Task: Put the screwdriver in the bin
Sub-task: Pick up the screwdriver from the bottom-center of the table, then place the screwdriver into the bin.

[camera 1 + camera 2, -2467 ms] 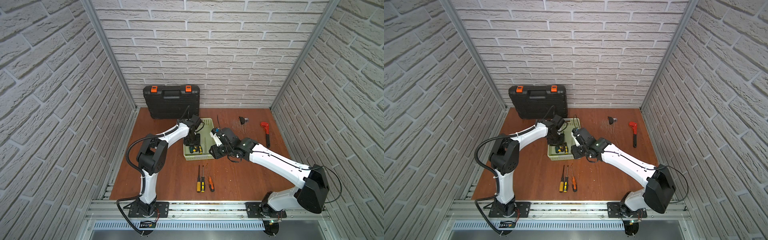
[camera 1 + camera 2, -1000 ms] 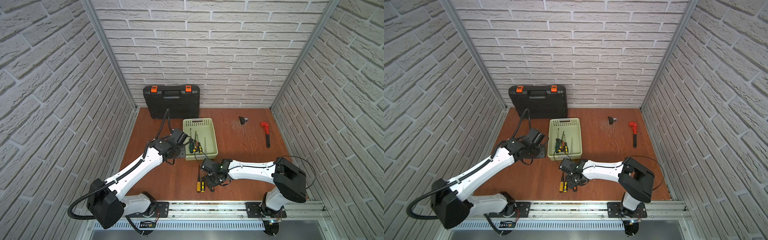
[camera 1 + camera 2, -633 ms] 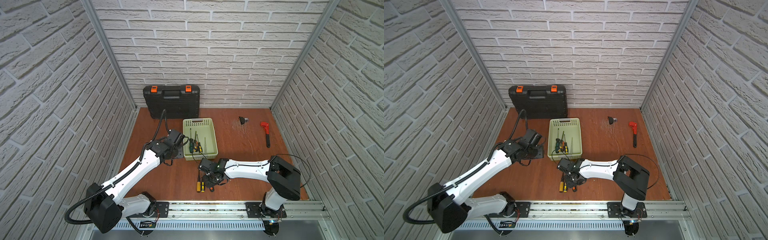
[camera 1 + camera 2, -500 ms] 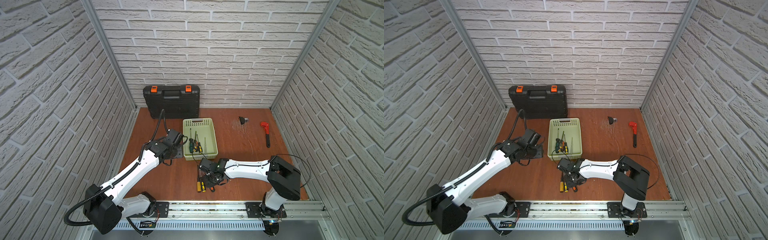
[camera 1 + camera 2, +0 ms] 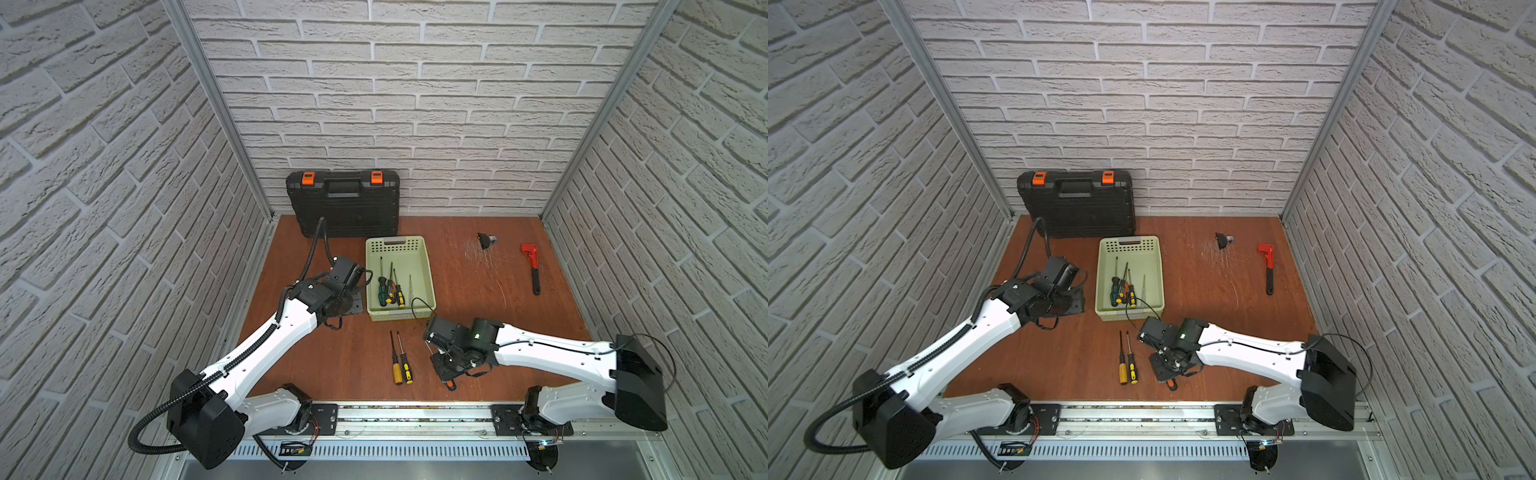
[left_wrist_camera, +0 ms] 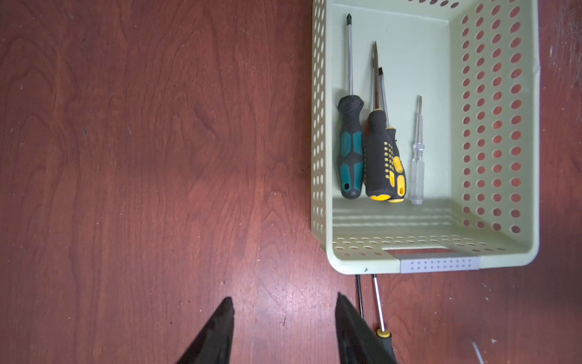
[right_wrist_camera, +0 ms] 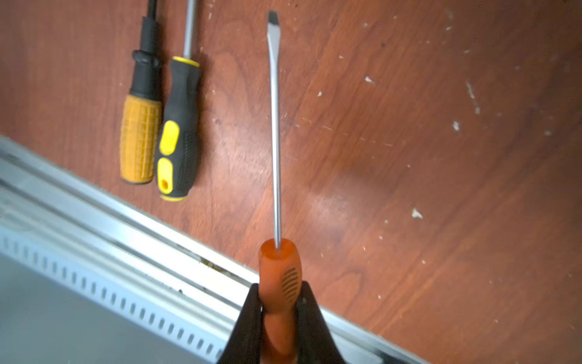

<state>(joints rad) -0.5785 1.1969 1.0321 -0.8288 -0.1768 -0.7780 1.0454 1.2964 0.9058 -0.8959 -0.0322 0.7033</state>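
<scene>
While the right gripper [image 7: 278, 294] clamps the orange-handled flat-blade screwdriver [image 7: 277, 261] low on its handle, the long shaft juts ahead unsupported. Tool sits near the front edge of the table [image 5: 498, 332], short of the bin [image 5: 399, 318]. Cannot tell whether the blade is clear of the wood. Yellow-handled screwdriver [image 7: 140, 138] and black-and-yellow screwdriver [image 7: 179, 151] lie just beside it, touching each other. The left gripper [image 6: 283, 301] is spread, with nothing between its fingers, over bare table beside the bin.

Risks, as judged:
- Handle is rounded and tapered and the pinch is far from the blade, so the tool may pivot or slip during the carry.
- Leading tip may strike the bin's near wall or snag a perforation if it comes in low.
- A low sweep may knock the two loose screwdrivers.

View notes:
- Right wrist view alone shows the pads on the handle and the flat tip. In both top views the wrist hides the grip and only the orange butt peeks out.
- Left wrist view alone shows the bin's floor plainly, with four screwdrivers [image 6: 378, 151] crowded toward one long wall and free floor along the opposite one.
</scene>
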